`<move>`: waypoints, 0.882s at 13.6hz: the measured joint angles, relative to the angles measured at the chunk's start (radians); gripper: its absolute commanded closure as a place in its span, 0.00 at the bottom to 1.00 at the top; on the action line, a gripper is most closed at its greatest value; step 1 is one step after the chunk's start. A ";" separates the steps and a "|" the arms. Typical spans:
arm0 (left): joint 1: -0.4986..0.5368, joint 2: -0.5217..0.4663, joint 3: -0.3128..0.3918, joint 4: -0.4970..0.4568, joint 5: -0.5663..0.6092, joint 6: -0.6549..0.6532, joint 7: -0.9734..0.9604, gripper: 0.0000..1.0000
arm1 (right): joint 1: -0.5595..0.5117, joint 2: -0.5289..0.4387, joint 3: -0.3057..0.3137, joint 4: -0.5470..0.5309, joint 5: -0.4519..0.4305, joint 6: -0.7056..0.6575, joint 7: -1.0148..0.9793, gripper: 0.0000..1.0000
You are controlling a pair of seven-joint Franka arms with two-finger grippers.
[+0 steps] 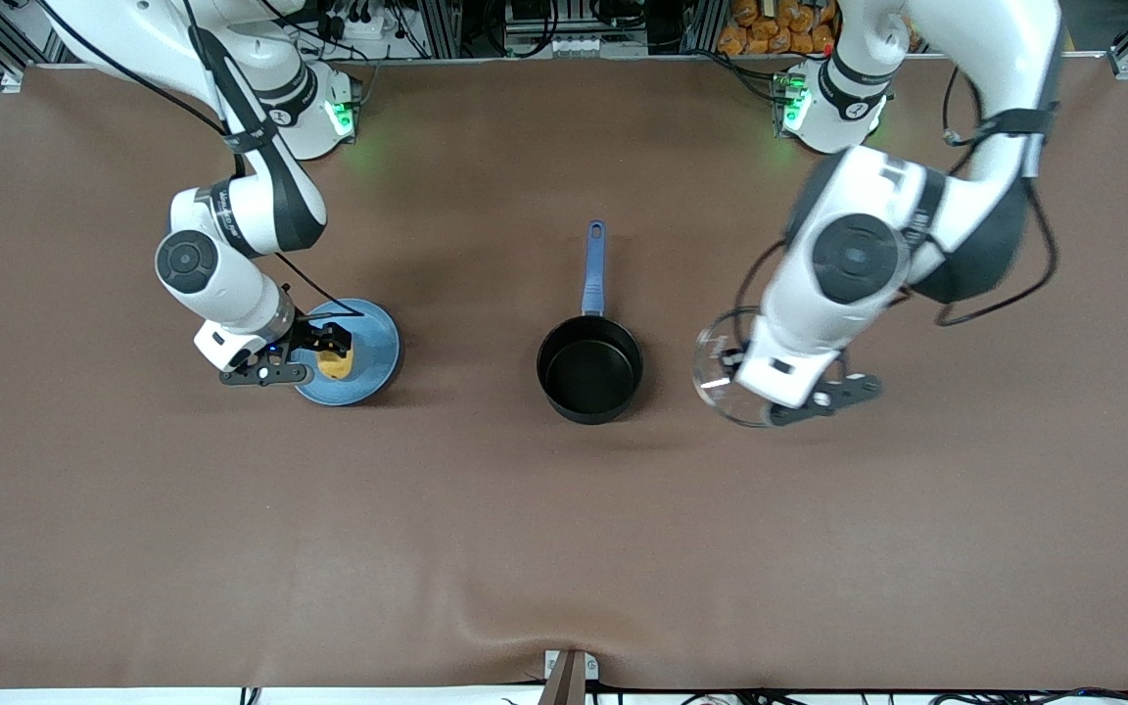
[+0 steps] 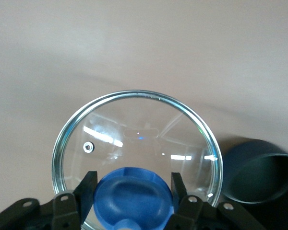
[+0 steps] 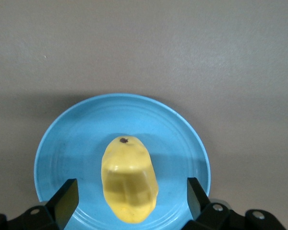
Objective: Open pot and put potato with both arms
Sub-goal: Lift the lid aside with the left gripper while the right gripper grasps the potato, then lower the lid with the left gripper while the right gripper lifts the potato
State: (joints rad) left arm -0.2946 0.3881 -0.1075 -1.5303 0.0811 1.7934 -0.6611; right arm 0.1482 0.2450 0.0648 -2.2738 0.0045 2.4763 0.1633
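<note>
The table [image 1: 564,548], covered w/ a brown mat, carries everything. The left arm [image 1: 902,245] comes down from its base to a spot over bare mat toward its own end of the table, beside the pot; the right arm [image 1: 231,245] comes down to the plate at the other end. The pot [image 1: 590,368], black w/ long blue handle [image 1: 593,266], sits open about midway between the two grippers, handle pointing toward the arms' bases, inside looks empty. The left gripper [image 2: 133,191] is clamped on the blue knob [image 2: 132,199] of a glass lid [image 2: 139,143], so the lid is off the pot and hangs under the fingers, steel rim all round; whether its edge touches the mat is hard to say from the front view. In the left wrist view the pot shows just beside the lid. The blue plate [image 3: 77,139] lies right under the right gripper [image 3: 129,191], whose fingers [image 3: 66,197] stand wide apart, one each side of the potato [image 3: 129,179], gripping nothing. The potato, yellow and oval, rests on the plate near its middle, between those open fingers and apparently clear of both.
</note>
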 measured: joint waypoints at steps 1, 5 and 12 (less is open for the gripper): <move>0.048 -0.022 0.000 -0.046 0.000 0.026 0.051 1.00 | 0.000 0.003 0.001 -0.003 0.000 0.000 0.000 0.00; 0.189 -0.054 0.000 -0.239 0.000 0.223 0.218 1.00 | 0.005 0.041 0.004 -0.020 0.000 0.066 -0.003 0.00; 0.314 -0.043 -0.006 -0.526 0.001 0.609 0.397 1.00 | 0.012 0.074 0.004 -0.023 0.000 0.083 -0.003 0.77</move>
State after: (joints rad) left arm 0.0192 0.3450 -0.1137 -2.0566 0.0819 2.4028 -0.2643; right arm 0.1604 0.3195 0.0693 -2.2967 0.0044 2.5593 0.1599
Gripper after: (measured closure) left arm 0.335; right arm 0.035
